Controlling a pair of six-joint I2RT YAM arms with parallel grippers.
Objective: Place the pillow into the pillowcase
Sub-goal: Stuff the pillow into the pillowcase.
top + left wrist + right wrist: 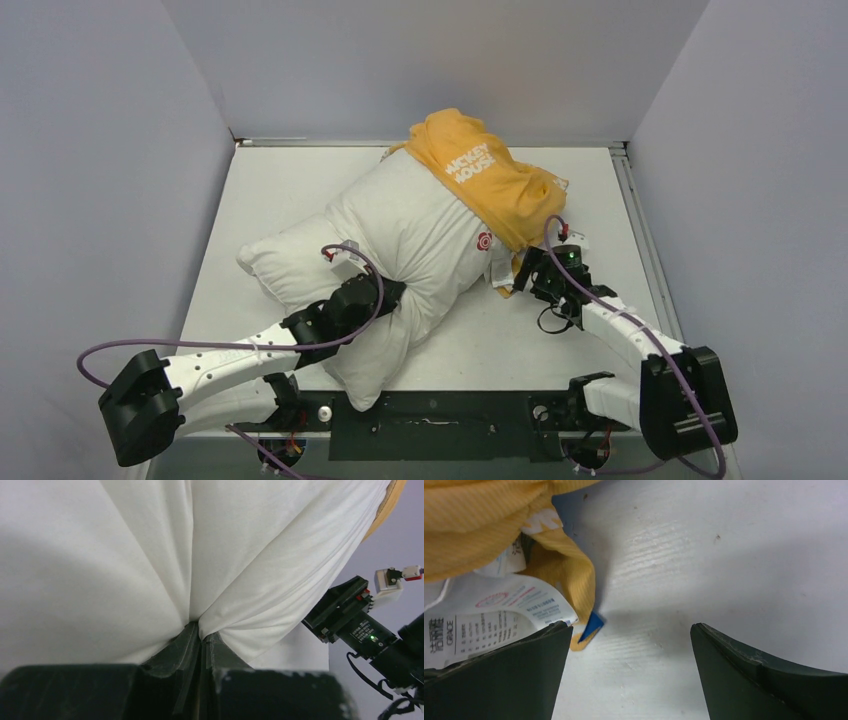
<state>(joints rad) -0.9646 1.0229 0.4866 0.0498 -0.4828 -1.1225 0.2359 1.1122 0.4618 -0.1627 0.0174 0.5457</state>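
The bench carries the pillow lying slantwise across it, its far end already inside the pillowcase and the greater near part bare. The pillow looks light, plump and very soft, so it should squash and sag rather than hold a shape. A pinch likely catches only the cover, and a hold on a fold near the seam should serve better than one on the belly. The pillowcase, bunched orange-side up over the far end, is thin and limp. It will probably ruck up rather than slide, so its open edge is the place to take it and draw it toward the near side. The left tool is pressed together on a gather of pillow fabric at the near flank. The right tool stands spread and empty low over the bench, just beside the pillowcase's edge and a printed label.
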